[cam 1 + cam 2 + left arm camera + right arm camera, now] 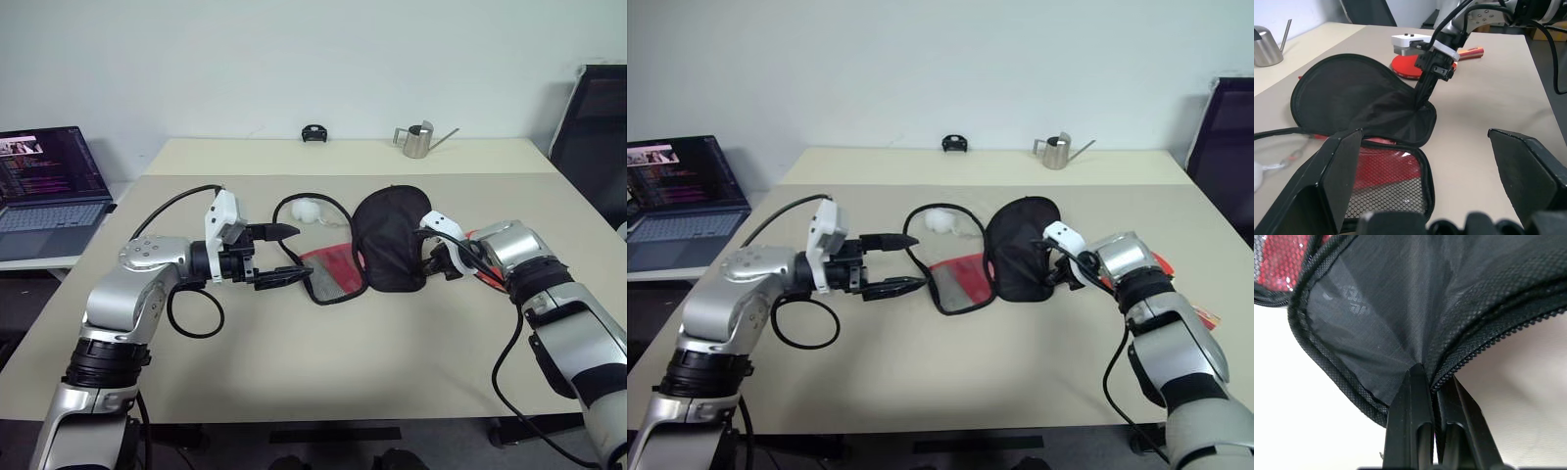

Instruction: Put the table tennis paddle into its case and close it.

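Observation:
The case [390, 240] lies unzipped in the middle of the table. Its black flap lies folded open, and its red mesh-lined half [333, 272] lies flat. My right gripper [1432, 377] is shut on the edge of the black flap, pinching the fabric by the zipper rim. My left gripper [302, 252] is open, level and pointing at the red half from its left, with nothing between its fingers. The table tennis paddle [1410, 66] lies red face up on the table just beside the right gripper, handle [1471, 51] pointing to the right. The white pom-pom pull [306, 210] rests within the rim of the red half, at its back.
An open laptop [49, 191] sits on a side desk at the far left. A metal watering can [419, 140] and a small black object [313, 133] stand at the back of the table. A black chair [598, 127] is at the right.

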You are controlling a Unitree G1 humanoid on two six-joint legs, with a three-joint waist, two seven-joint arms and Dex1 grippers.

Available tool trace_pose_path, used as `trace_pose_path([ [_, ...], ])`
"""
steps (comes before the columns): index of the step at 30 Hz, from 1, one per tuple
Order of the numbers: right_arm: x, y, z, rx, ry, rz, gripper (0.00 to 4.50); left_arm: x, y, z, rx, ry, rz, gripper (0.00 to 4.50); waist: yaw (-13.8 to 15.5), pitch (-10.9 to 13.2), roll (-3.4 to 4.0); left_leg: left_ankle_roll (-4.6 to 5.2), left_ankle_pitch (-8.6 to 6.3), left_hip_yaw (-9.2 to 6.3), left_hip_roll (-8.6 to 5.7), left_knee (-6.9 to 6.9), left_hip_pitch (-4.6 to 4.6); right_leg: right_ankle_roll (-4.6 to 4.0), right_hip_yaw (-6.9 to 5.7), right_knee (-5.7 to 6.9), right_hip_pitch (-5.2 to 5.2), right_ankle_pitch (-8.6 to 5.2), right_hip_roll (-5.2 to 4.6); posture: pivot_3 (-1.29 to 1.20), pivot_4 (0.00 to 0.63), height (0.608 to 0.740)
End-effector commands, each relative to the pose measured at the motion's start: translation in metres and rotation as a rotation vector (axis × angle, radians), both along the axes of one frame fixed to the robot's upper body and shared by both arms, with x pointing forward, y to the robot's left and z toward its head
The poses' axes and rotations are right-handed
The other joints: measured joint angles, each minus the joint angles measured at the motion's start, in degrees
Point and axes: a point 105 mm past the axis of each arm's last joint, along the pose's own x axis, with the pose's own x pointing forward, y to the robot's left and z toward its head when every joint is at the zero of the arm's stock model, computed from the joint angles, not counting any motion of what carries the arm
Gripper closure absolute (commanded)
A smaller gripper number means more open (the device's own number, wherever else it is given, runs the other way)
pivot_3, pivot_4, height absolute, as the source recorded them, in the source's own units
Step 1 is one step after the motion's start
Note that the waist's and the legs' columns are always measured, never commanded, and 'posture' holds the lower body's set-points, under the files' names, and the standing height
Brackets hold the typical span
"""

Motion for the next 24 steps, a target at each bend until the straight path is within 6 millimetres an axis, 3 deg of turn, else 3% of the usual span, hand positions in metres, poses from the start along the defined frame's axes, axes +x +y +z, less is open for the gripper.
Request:
trace_pose_path([
  [1,0.012,-0.007,0.018,-0.031,-0.097,-0.017,4.46,-0.003,-0.004,0.009,0.001,-0.046,-0.027,0.00,0.00,0.00,0.00,0.00,0.00,0.00,0.00,0.00,0.00,0.00,0.01,0.01,0.00,0.00,0.00,0.00,0.150,0.740],
  [5,0.019,-0.008,0.021,-0.048,-0.148,-0.026,4.46,-0.002,-0.006,0.009,0.000,-0.046,-0.029,0.00,-0.01,0.00,0.00,-0.01,0.01,0.00,0.00,0.00,0.00,0.00,0.01,0.01,-0.01,0.00,0.00,0.00,0.150,0.740],
  [6,0.021,-0.011,0.022,-0.061,-0.166,-0.034,4.28,-0.002,-0.006,0.009,-0.001,-0.046,-0.030,0.00,-0.01,0.00,0.00,-0.01,0.01,0.00,0.00,0.00,0.00,0.00,0.01,0.02,-0.01,0.00,0.00,0.00,0.150,0.740],
  [8,0.023,-0.015,0.024,-0.079,-0.191,-0.043,3.85,-0.002,-0.007,0.009,-0.002,-0.046,-0.030,0.00,-0.02,0.00,0.00,-0.02,0.01,0.00,0.00,0.00,-0.01,0.00,0.01,0.01,-0.02,0.00,0.00,0.00,0.150,0.740],
  [14,0.029,-0.027,0.030,-0.132,-0.264,-0.062,1.89,-0.001,-0.008,0.009,-0.006,-0.046,-0.035,0.00,-0.12,0.00,0.00,-0.03,0.02,0.05,0.00,0.01,-0.23,0.00,0.05,0.07,-0.30,0.00,0.00,0.00,0.150,0.740],
  [21,0.040,-0.043,0.055,-0.143,-0.407,-0.121,1.89,-0.001,-0.011,0.010,-0.020,-0.047,-0.041,0.00,-0.44,0.00,0.00,-0.05,0.03,0.08,0.00,0.02,-0.39,0.00,0.07,0.07,-0.47,0.00,0.00,0.00,0.150,0.740],
  [24,0.035,-0.043,0.074,-0.003,-0.414,-0.128,1.89,-0.001,-0.012,0.012,-0.042,-0.047,-0.039,0.00,-0.44,0.00,0.00,-0.05,0.03,0.08,0.00,0.02,-0.40,0.00,0.07,0.07,-0.46,0.00,0.00,0.00,0.150,0.740],
])
